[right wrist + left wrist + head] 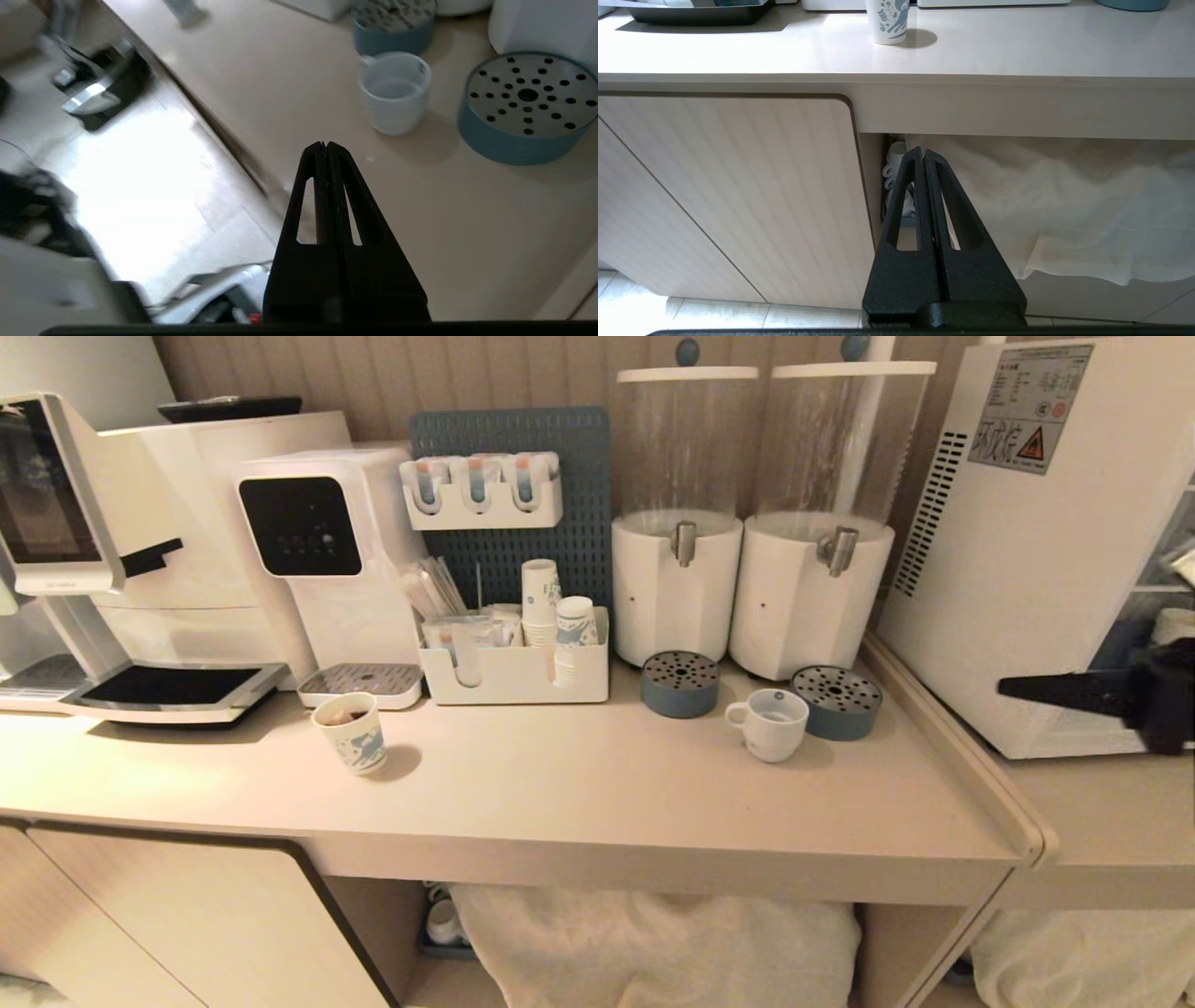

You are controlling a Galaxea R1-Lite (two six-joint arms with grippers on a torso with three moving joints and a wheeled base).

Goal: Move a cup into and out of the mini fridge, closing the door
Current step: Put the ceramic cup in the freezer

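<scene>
Presently sitting on the counter (579,803): one cup (771,722), empty, between two drip trays (681,683) beneath two dispensers (677,588). One patterned paper cup (352,733) is standing well apart. Mini fridge (1027,551) is cut off at right; its door is probably open. Right gripper (325,145) is hovering clenched, empty; left gripper (923,151) likewise, parked low.

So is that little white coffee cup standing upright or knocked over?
Upright. The white coffee cup stands on its base on the counter, mouth facing up, handle out to the side, beside a blue drip tray.
</scene>
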